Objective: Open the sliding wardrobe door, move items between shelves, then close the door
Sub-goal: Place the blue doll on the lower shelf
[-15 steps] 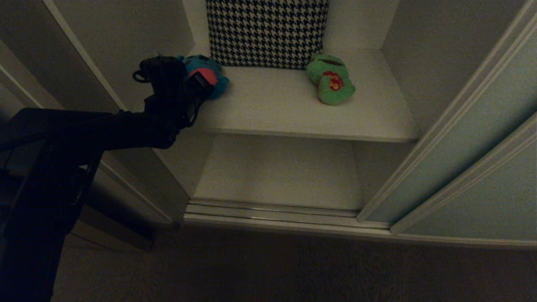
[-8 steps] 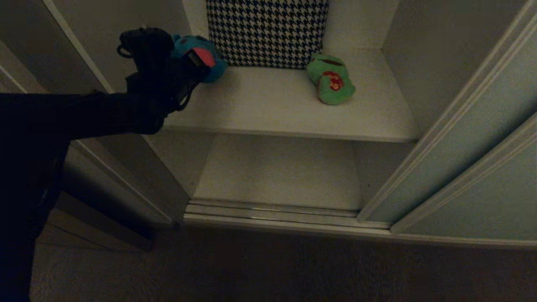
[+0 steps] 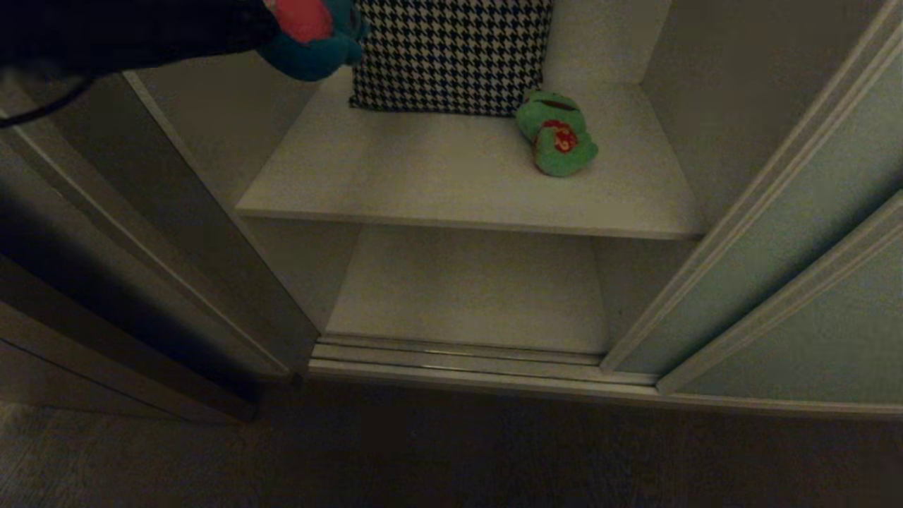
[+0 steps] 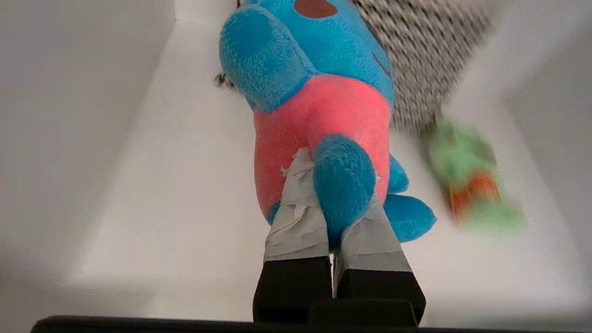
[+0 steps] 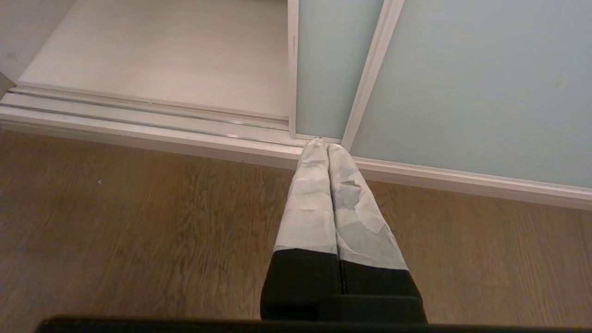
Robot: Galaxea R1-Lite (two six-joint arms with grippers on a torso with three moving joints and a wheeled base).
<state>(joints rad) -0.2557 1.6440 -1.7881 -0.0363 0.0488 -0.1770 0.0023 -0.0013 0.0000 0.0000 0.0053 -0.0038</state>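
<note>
- The left gripper (image 4: 330, 175) was clenched on one leg of the teal-blue plush bear (image 4: 319, 111), its taped fingers (image 4: 296, 217) pressing the leg from both sides.
- The bear hung in the air above the left back corner of the upper shelf (image 3: 451, 183), not touching the board; in the head view it showed at the top edge (image 3: 314, 35), under the dark left arm (image 3: 127, 28).
- The green plush frog (image 3: 556, 132) lay on the upper shelf near its right back corner, just in front of the houndstooth cushion (image 3: 448, 53).
- The cushion stood against the back wall of that shelf, about in the middle.
- The lower shelf (image 3: 465, 289) was behind the floor track (image 3: 451, 356) of the wardrobe.
- The sliding wardrobe door (image 3: 797, 233) stood pushed to the right side, so the compartment was open.
- The right gripper (image 5: 326, 145) was clenched on nothing, fingers pressed together, pointing down toward the track over the wooden floor (image 5: 138, 231), near the bottom edge of the door (image 5: 323, 69).
</note>
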